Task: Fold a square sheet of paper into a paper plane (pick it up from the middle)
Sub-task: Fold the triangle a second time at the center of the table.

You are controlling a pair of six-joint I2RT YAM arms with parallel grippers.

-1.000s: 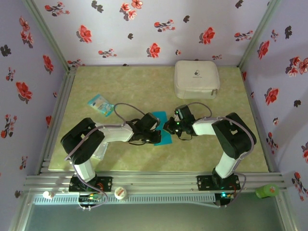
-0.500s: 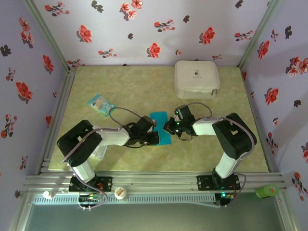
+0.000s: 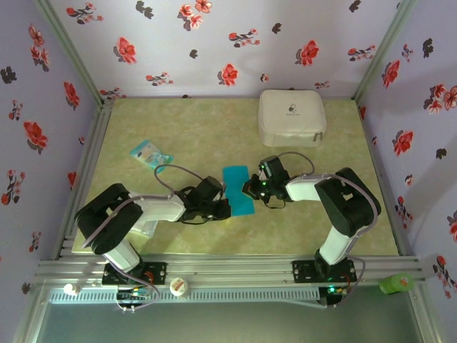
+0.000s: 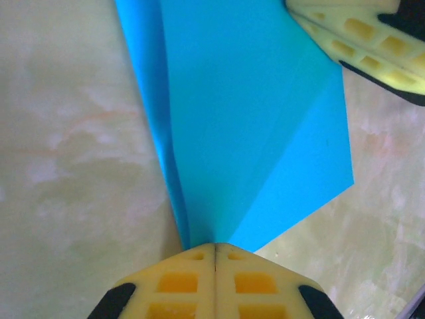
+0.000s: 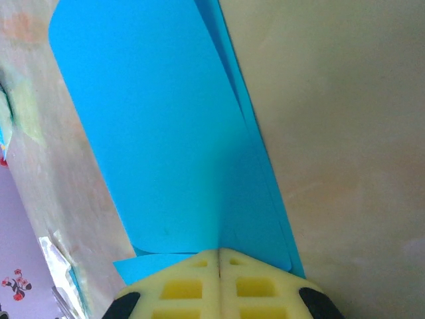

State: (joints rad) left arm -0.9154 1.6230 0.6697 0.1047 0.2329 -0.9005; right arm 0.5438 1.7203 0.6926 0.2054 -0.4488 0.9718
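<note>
The left gripper is lowest on the table, its jaws pressed together with no gap. Its tips meet the near point of the paper. The frames do not settle whether a layer is nipped between the jaws or only pinned beneath them.

The paper lies mid-table between the two arms, a teal sheet already folded. It has a narrow flap along one side, a wider face beside it, and creases that run together toward the left tips.

At the paper's far side sits the right gripper, also closed tight, with the blue running up to and under its tips. Here too it is unclear whether the paper is clamped or pressed.

The paper looks thin and very light. It is probably floppy where it is one layer thick and firmer along the doubled folds. It likely slides easily on the smooth table, and it may crumple or tear if it is dragged or squeezed at a loose corner. The best hold is probably the raised centre ridge, where the layers stack, with the other gripper pinning the paper flat.

Farther back a small printed packet lies to the left, and a white case stands by the far wall, both well apart from the paper.
</note>
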